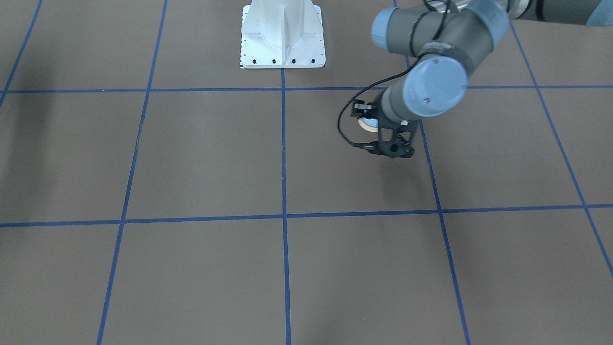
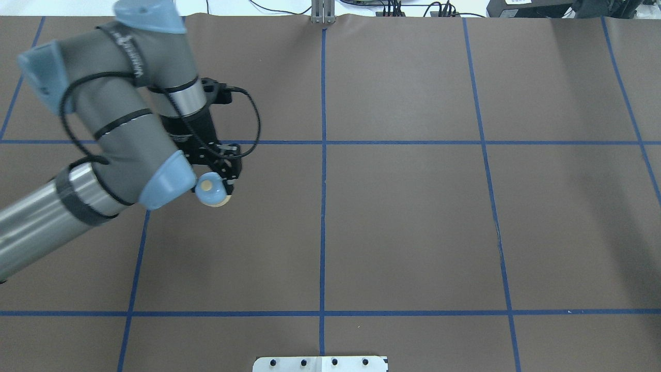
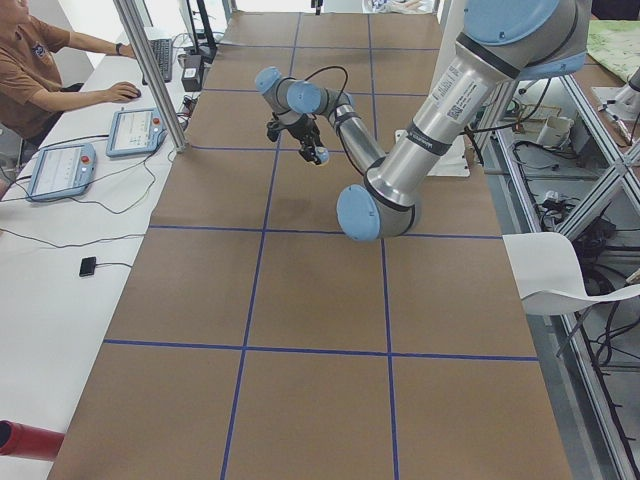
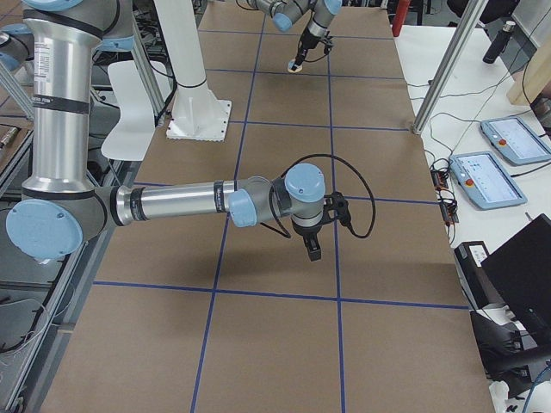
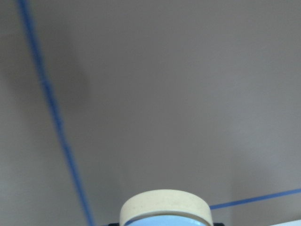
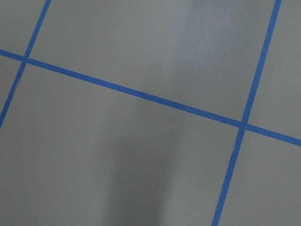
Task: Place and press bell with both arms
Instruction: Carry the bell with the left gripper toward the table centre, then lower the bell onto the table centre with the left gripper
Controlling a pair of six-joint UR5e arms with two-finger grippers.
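A brown table (image 2: 413, 217) marked into large squares by blue tape lines (image 2: 323, 206) fills the overhead view. The left arm (image 2: 124, 139) reaches in from the left side, its grey joints capped in light blue and a black cable looping around its wrist.

The left gripper (image 2: 225, 178) points down at the table and is closed around the bell (image 2: 210, 190). The fingers are mostly hidden by the wrist, so the grip is seen only in part. The bell is a small light-blue dome with a cream button facing up and a tan ring around its base.

The bell hangs over the square just left of the table's centre line, near that square's far edge and close to a cross line of tape. Its base hangs well clear of the table.

In the left wrist view, the bell's cream ring (image 5: 164, 207) fills the bottom edge, with bare brown table and two tape lines beyond it.

In the front-facing view, the bell (image 1: 368, 125) peeks out beneath the arm's wrist. The white bolted pedestal (image 1: 282, 33) stands well apart at the top of that view.

The right arm (image 4: 181, 202) appears clearly only in the side view from the robot's right. It stretches low across the table with the right gripper (image 4: 312, 249) pointing down near a tape line. From this angle I cannot tell whether its fingers are together or apart.

The right wrist view shows only table and crossing tape.
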